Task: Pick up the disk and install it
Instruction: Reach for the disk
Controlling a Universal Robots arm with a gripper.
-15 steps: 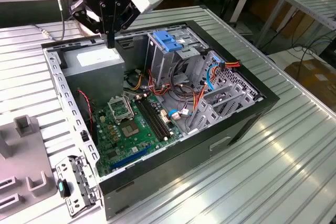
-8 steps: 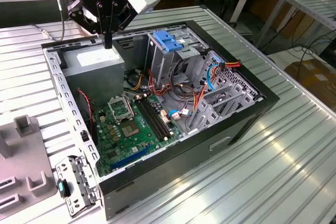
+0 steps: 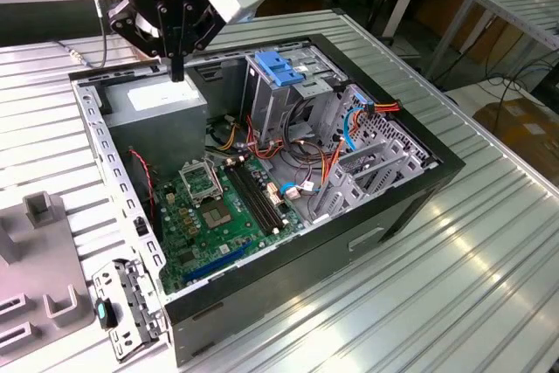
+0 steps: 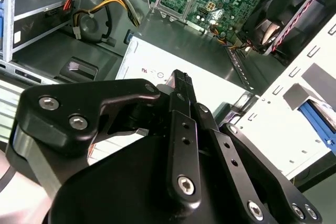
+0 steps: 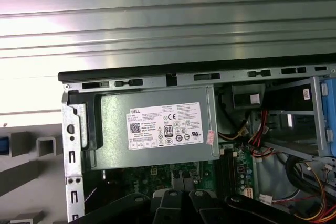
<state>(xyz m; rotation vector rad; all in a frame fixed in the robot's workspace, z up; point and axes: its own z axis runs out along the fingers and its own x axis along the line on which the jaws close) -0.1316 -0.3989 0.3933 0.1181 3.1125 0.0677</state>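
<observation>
The ribbed metal counter [image 3: 489, 259] is carrying an open computer case [image 3: 393, 207], which is lying on its side with its interior facing up. Inside the case, the grey power supply [image 3: 162, 107] is sitting in the corner toward the exterior view's upper left. The green motherboard [image 3: 210, 216] is lying flat beside it. The metal drive cage [image 3: 367, 155] is occupying the end of the case toward the exterior view's right.

A grey holder [image 3: 39, 259] with raised blocks is resting on the counter just outside the case, at the exterior view's left edge.

The arm is positioning the claw [image 3: 177, 76] directly above the power supply, pointing straight down and close to its top face. In the second wrist view the fingers [image 4: 182, 85] are pressing together. The claw is clenched and is carrying nothing.

A wide light-blue latch plate [image 3: 278, 67] is sitting on top of the drive cage, well apart from the claw.

The disk [image 4: 317, 121] is showing as a strip of bright blue rail at the edge of the second wrist view, lying against the grey holder outside the case wall. Its dark body cannot be made out. The disk is resting well apart from the claw.

Red, yellow and orange wires [image 3: 327, 159] are running between the motherboard and the drive cage, and a thin blue cable [image 3: 349, 124] is looping over the cage.
</observation>
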